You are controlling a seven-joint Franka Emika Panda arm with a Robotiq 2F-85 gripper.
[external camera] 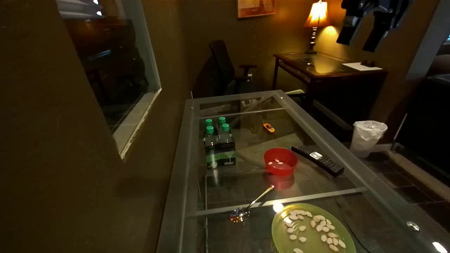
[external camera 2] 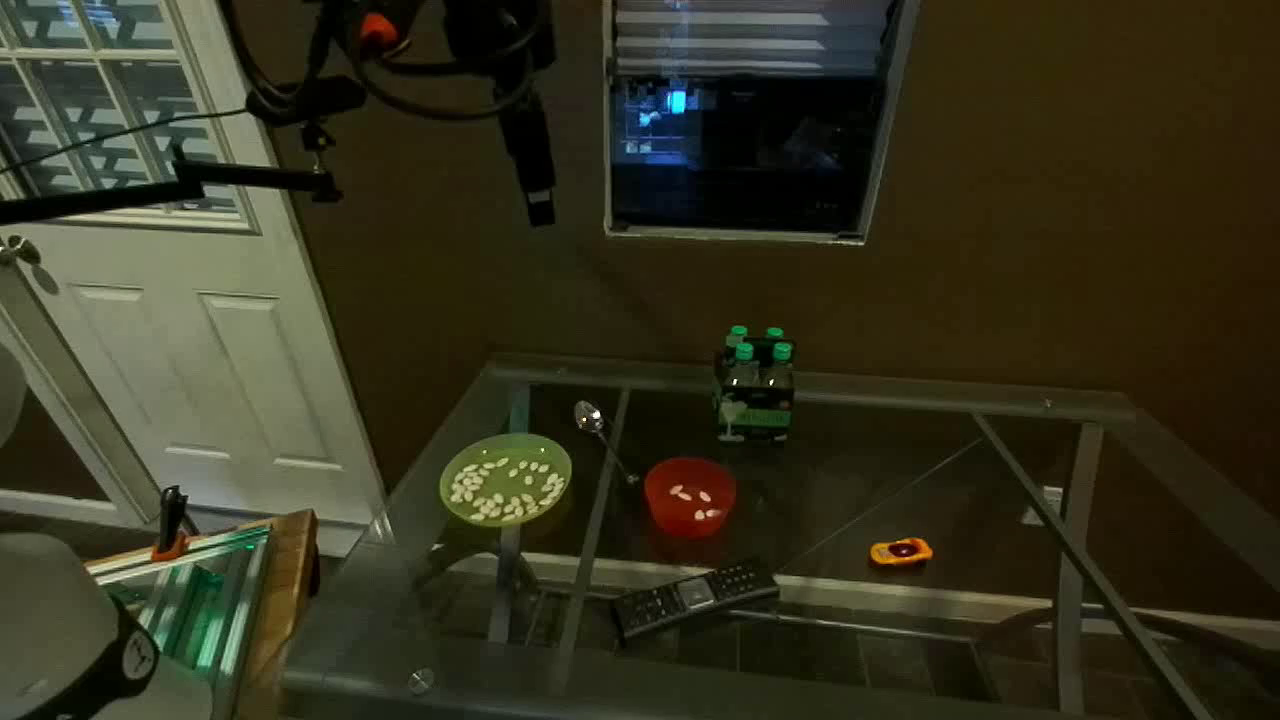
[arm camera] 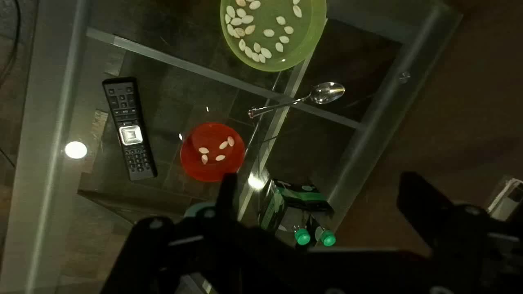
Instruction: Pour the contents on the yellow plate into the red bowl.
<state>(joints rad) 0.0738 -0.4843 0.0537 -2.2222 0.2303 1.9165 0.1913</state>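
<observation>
The yellow plate (external camera: 313,242) lies flat on the glass table with many pale cream pieces (external camera: 332,235) spread on it. It also shows in an exterior view (external camera 2: 508,487) and, cut off at the top, in the wrist view (arm camera: 301,45). The red bowl (external camera: 281,170) stands upright beside it and holds several of the same pieces. It also shows in an exterior view (external camera 2: 690,522) and in the wrist view (arm camera: 210,173). My gripper (external camera: 358,43) hangs high above the table, apart from plate and bowl. In the wrist view its fingers (arm camera: 318,179) are wide apart with nothing between them.
A spoon (external camera: 251,207) lies between plate and bowl. A black remote (external camera: 318,160) lies beside the bowl. A carton of green-capped bottles (external camera: 220,149) stands near the wall with the window. A small yellow-orange item (external camera 2: 900,552) lies farther along the glass table (external camera 2: 850,690).
</observation>
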